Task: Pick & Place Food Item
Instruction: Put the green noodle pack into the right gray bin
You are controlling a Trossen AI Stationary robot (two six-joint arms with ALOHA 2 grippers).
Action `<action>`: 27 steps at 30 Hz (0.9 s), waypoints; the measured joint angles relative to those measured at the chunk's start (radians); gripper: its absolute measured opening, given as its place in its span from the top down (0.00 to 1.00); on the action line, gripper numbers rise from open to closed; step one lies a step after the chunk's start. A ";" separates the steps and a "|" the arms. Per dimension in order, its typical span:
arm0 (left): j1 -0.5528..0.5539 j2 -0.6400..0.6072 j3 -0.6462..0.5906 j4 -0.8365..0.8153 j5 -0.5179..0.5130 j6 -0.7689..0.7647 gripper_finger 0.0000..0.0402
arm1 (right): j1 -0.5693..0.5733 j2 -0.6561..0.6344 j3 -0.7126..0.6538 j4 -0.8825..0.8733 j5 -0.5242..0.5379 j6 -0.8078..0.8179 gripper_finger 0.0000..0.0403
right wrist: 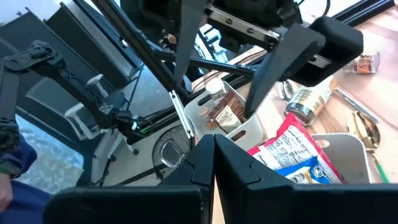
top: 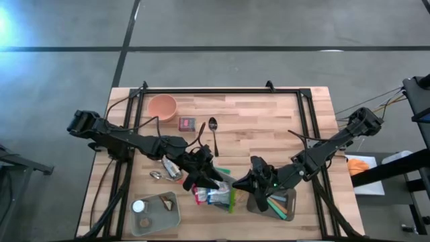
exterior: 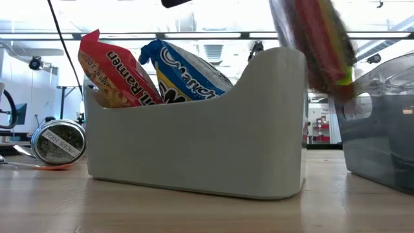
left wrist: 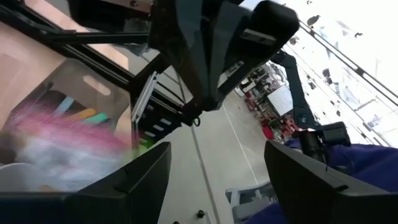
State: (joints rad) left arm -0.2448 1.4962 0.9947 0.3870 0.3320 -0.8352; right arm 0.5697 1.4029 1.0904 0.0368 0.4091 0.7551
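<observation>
From left to right in the high view, we first note the grey tray (top: pixel 176 216) at the lower left of the table, holding a few packaged items, and the salmon bowl (top: pixel 162 105) at the upper left. Right of the tray, the left gripper (top: pixel 201 176) stands at lower centre with its two fingers parted and nothing visible between them, over the white bin (top: pixel 216 195). The low view shows that bin (exterior: pixel 194 155) filling mid-frame, with a red ramen packet (exterior: pixel 115 77) and a blue ramen packet (exterior: pixel 184 74) standing in it, while a blurred red-and-yellow packet (exterior: pixel 320 48) hangs at the upper right, just past the bin's raised end. Further right in the high view, the right gripper (top: pixel 259 180) has its fingers pressed together on nothing, near the dark bin (top: pixel 275 202) of coloured items. We judge the step to be the release of a food packet into the white bin. The next move, in our reading, calls for backing the left gripper clear of the bin without catching the standing packets.
</observation>
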 joint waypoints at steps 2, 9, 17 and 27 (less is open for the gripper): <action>0.003 -0.007 0.000 0.000 0.002 0.000 0.35 | 0.000 0.000 0.000 0.000 0.000 0.000 0.98; 0.026 -0.059 0.000 -0.097 0.010 0.012 0.35 | 0.000 0.006 0.000 0.006 0.001 0.001 0.98; 0.038 -0.136 0.000 -0.230 0.010 0.052 0.35 | -0.010 -0.002 0.000 -0.003 0.007 -0.004 0.98; 0.038 -0.154 0.000 -0.307 0.010 0.042 0.35 | -0.068 -0.070 0.000 -0.124 -0.204 -0.105 0.79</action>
State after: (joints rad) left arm -0.2066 1.3426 0.9947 0.0796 0.3418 -0.7930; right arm 0.5022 1.3325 1.0908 -0.0868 0.2048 0.6505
